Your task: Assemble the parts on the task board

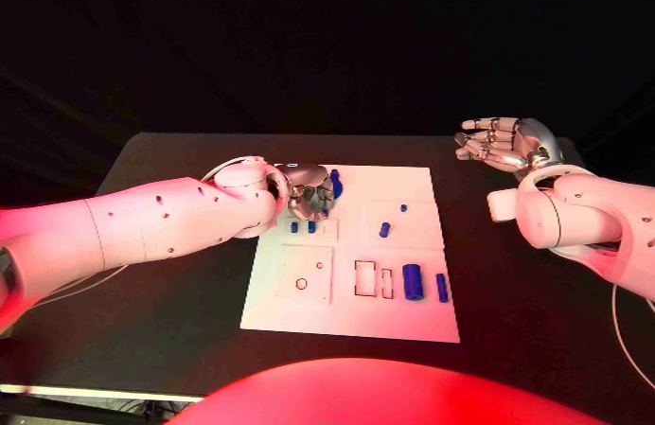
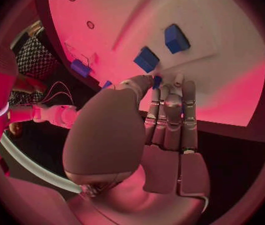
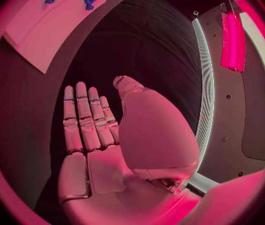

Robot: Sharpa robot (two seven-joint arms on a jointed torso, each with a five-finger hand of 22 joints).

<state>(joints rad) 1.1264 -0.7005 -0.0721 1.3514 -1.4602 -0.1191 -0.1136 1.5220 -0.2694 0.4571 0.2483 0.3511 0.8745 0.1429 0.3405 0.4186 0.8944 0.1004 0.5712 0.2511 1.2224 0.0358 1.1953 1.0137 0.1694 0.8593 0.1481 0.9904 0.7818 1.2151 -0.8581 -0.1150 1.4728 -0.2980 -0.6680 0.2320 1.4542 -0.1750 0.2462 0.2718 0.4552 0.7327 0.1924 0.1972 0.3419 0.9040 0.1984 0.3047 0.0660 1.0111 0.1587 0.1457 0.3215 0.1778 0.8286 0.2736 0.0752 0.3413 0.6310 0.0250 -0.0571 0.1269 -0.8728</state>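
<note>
The white task board [image 1: 410, 316] lies in the middle of the table. My left hand [image 1: 311, 190] hovers over its far left corner and pinches a small blue part [image 1: 336, 183] between thumb and fingertips [image 2: 170, 92]; the blue part [image 2: 157, 81] peeks out at the tips. Just below the hand, two short blue parts [image 1: 293, 226] [image 1: 311, 226] stand in the board, and they show as blocks [image 2: 146, 59] [image 2: 176, 38] in the left wrist view. My right hand [image 1: 508, 143] is raised off the board's far right side, fingers spread, holding nothing [image 3: 95, 130].
More blue parts lie on the board: a small peg [image 1: 403, 207], a short one [image 1: 385, 229], a thick cylinder [image 1: 413, 281] and a slim rod [image 1: 442, 287] beside rectangular slots [image 1: 366, 278]. Black table [image 1: 532, 292] surrounds the board.
</note>
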